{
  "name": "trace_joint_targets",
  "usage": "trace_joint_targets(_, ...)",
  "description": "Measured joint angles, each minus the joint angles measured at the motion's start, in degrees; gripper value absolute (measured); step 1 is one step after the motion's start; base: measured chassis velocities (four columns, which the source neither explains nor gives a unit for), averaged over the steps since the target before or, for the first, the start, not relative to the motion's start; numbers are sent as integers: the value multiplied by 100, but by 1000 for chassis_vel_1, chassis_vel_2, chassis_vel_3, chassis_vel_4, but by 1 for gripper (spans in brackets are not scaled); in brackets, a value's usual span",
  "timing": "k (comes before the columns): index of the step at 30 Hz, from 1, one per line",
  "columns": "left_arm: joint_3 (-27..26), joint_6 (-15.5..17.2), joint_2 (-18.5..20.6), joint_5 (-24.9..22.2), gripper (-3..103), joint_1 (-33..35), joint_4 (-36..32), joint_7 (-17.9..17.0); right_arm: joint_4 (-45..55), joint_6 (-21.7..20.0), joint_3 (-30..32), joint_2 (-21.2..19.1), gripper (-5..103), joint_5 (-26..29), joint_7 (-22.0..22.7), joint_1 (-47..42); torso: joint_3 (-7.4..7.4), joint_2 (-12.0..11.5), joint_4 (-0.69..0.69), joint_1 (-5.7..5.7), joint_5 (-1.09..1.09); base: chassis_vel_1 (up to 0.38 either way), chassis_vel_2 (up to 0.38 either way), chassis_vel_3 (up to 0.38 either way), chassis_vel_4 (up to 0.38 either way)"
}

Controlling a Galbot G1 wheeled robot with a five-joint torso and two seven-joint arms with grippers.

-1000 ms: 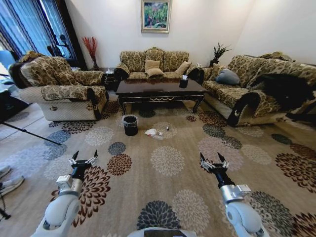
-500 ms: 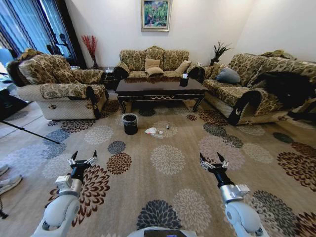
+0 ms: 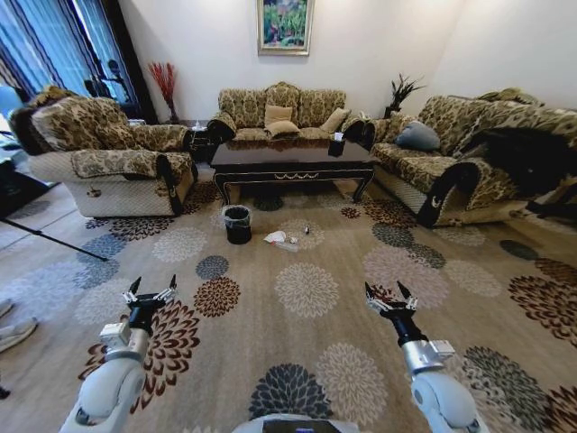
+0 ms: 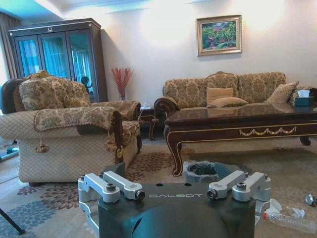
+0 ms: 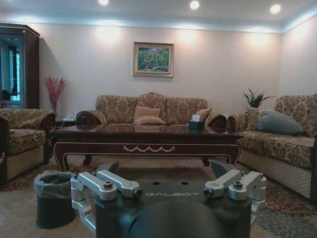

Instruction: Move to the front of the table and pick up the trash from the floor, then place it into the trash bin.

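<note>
Far ahead, the trash (image 3: 279, 240) lies right of the trash bin (image 3: 238, 225), before the table (image 3: 290, 162). Left gripper (image 3: 150, 293) and right gripper (image 3: 389, 299) hover spread, empty. The paper wad looks light and crushable; pinching its bulging middle seems best.

Only legible text was "GALBOT", printed in pale letters on the black housing of the left gripper (image 4: 174, 194) and again on the black housing of the right gripper (image 5: 168, 192).

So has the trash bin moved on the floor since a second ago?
No. The trash bin stands by the same front leg of the table; the whole head view shifted, so the camera moved.
</note>
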Motion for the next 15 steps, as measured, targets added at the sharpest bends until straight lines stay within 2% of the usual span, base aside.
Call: trace_joint_targets(15, -18, -17, -12, 5, 100, 50, -38, 13, 23, 82, 53, 1, 100, 7, -44, -66, -211, -346, 0, -136, 0, 0, 0, 0, 0)
